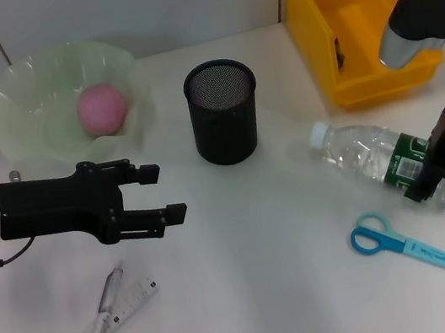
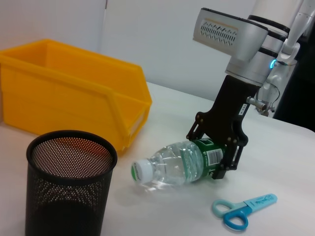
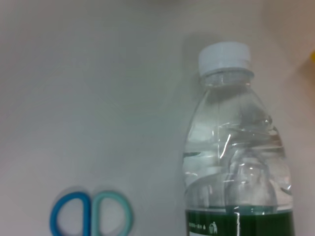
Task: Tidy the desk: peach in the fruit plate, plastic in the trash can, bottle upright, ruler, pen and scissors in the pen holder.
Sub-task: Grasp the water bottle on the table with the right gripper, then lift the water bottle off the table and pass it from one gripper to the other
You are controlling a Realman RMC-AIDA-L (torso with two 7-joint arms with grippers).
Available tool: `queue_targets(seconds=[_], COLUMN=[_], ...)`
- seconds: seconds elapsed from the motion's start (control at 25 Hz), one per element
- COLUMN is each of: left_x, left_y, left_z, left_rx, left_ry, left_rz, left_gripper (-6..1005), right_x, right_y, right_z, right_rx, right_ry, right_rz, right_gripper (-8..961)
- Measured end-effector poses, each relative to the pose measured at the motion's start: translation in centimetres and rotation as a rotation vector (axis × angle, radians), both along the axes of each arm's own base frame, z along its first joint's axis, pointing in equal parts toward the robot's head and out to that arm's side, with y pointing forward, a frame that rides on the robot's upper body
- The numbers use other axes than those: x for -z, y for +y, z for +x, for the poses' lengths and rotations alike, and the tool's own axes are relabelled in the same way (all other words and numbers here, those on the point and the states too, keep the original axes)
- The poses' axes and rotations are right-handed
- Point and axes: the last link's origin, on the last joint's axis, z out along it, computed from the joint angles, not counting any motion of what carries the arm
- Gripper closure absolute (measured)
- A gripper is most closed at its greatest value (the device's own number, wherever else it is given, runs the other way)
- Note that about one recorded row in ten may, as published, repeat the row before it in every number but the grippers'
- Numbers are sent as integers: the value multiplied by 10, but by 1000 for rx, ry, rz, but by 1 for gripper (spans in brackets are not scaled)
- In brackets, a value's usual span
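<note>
A clear bottle [image 1: 356, 148] with a white cap and green label lies on its side at the right of the white desk. My right gripper [image 1: 436, 158] reaches down with a finger on each side of the label and is shut on the bottle; this also shows in the left wrist view [image 2: 209, 152]. Blue scissors [image 1: 407, 245] lie in front of the bottle. A pink peach [image 1: 102, 110] sits in the green fruit plate [image 1: 22, 89]. My left gripper [image 1: 165, 193] hovers open and empty, left of the black mesh pen holder [image 1: 224, 115]. A pen [image 1: 108, 301] lies across a ruler [image 1: 138, 298] at the front left. Some plastic shows.
A yellow bin [image 1: 362, 83] stands at the back right, close behind the bottle, and also shows in the left wrist view [image 2: 64, 98]. The right wrist view shows the bottle [image 3: 236, 162] and the scissors' handles [image 3: 91, 214].
</note>
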Motion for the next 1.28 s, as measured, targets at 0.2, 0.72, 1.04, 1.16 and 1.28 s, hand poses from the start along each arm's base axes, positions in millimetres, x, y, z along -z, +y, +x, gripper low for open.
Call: queue_targets(seconds=[0.2, 0.72, 1.04, 1.16, 1.28], left_x=[0, -1, -1, -1, 0], left_y=[0, 2, 2, 2, 1], left_z=[0, 1, 1, 1, 2], left_rx=[2, 7, 7, 7, 6], left_ry=[0, 2, 2, 1, -3], left_rz=[0, 4, 4, 5, 2], left_gripper=[190, 190, 190, 190, 191], right_x=[-1, -6, -11, -15, -17], right_y=[1, -4, -14, -20, -26], right_z=[4, -1, 2, 5, 8], right_rx=[-16, -76, -113, -132, -154], right_ry=[7, 136, 241, 293, 346], right_rz=[38, 112, 148, 174, 196], right_gripper=[183, 184, 183, 183, 183])
